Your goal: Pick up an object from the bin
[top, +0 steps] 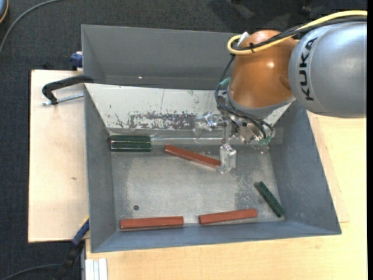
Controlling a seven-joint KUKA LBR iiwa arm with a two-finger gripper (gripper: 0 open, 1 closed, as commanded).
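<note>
The gripper [227,158] sits low in the grey bin [98,179], just right of centre, its tip at the right end of a slanted red-brown bar [189,156]. Whether it is spread or pressed together cannot be told. Along the bottom wall lie a lower-left bar [151,222] and a lower-middle bar [228,216], both red-brown. A dark green block [130,144] lies at the left and a dark green stick [268,199] at the lower right.

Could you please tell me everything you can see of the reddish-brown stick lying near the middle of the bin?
The reddish-brown stick is a long, slim, flat bar with squared ends, plain and matte, perhaps wood or plastic. It lies flat on the floor of the bin near its middle, slanting from upper left to lower right. Its right end reaches the claw; whether they touch cannot be told. No other thing touches it.
</note>
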